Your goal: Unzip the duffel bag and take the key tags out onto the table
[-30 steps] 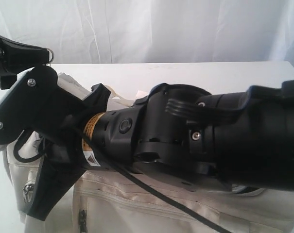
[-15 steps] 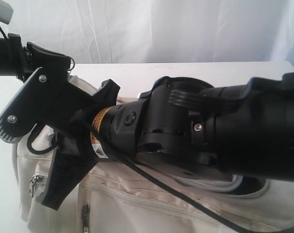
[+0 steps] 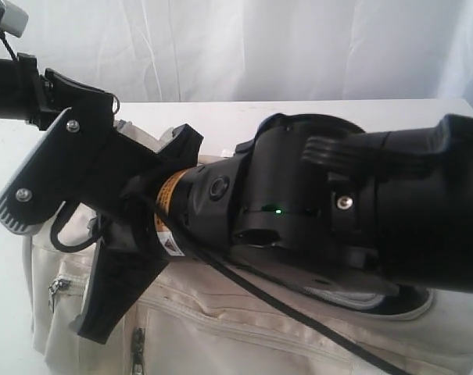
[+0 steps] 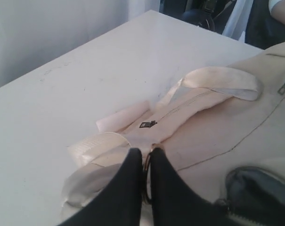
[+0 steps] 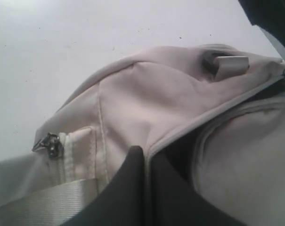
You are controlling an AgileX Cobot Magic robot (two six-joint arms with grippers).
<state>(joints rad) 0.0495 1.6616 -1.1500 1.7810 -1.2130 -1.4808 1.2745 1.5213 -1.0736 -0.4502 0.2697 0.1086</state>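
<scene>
1. Duffel bag point(image 3: 205, 344): soft cream cloth, slumped flat. It is likely light and limp, so I judge it would bunch and slide under a tug. One side needs pinning while a zip is drawn.
2. The best hold is probably a metal zip pull or the firmer seam beside the zip. The webbing handle point(image 4: 217, 80) lying on top of the bag would only lift slack cloth.
3. A stretch of the bag's top gapes onto dark lining point(image 4: 255, 188). The key tags show in no view and are presumably inside. They should be small, hard and light, and easiest to take by their rings.
4. Left gripper point(image 4: 146, 153), at the bag's top, is pressed nearly together on a small metal ring point(image 4: 154, 147). Whether that ring is a zip pull I cannot tell.
5. Right gripper point(image 5: 144, 153), at the bag's grey zip edge, is pressed together. Whether it has caught any cloth is unclear.
6. Desk point(image 4: 85, 84): white, under the bag and stretching well beyond it.
</scene>
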